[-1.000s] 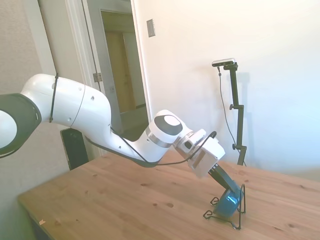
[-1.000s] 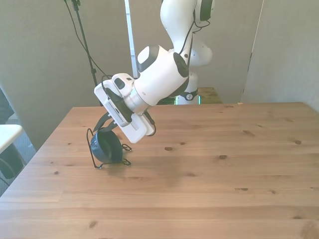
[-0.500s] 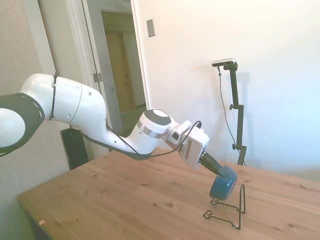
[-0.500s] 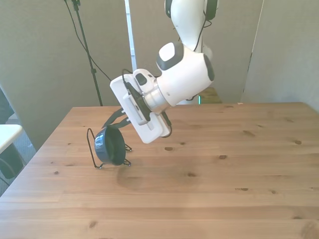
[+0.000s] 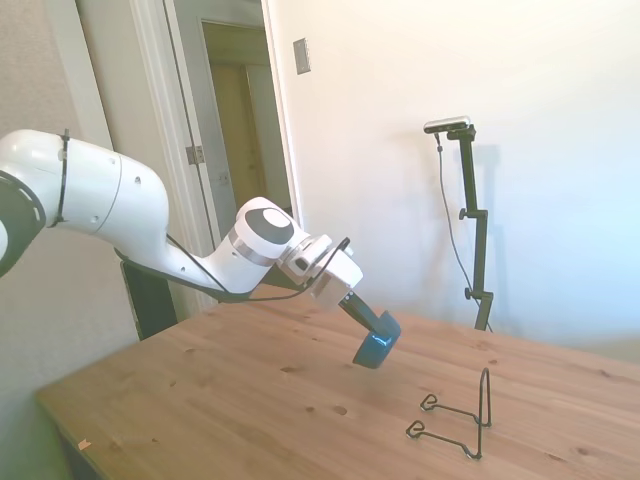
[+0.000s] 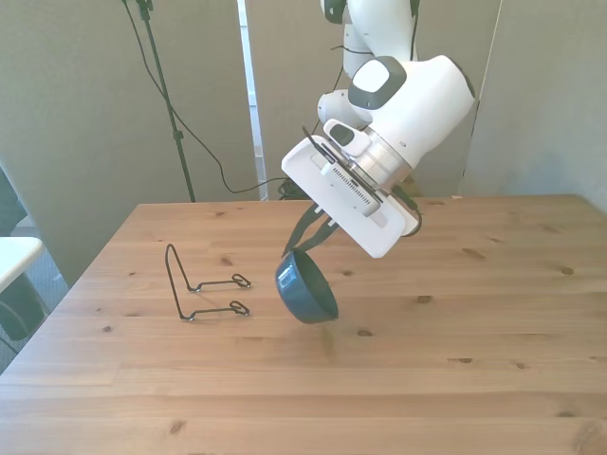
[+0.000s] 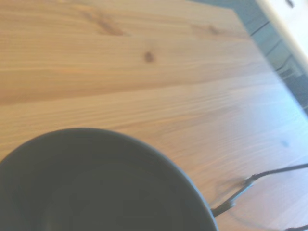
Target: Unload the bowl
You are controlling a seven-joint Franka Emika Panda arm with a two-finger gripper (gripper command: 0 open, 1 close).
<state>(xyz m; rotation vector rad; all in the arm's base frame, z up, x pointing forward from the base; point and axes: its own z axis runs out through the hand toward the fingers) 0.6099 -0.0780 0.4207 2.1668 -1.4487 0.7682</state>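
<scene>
The blue bowl hangs tilted in the air above the wooden table, clear of the black wire stand. My gripper is shut on the bowl's upper rim and holds it up. In the front view the bowl is to the right of the stand, near the table's middle. The wrist view shows the bowl's dark inside close up, with the stand's wire feet on the table beyond it. The stand holds nothing.
A doorway opens behind the arm in the side view. A white surface shows past the table's edge at the front view's left.
The bowl has come off the wire stand, gone up and travelled away from it toward the table's middle with my gripper. The stand stays in place.
</scene>
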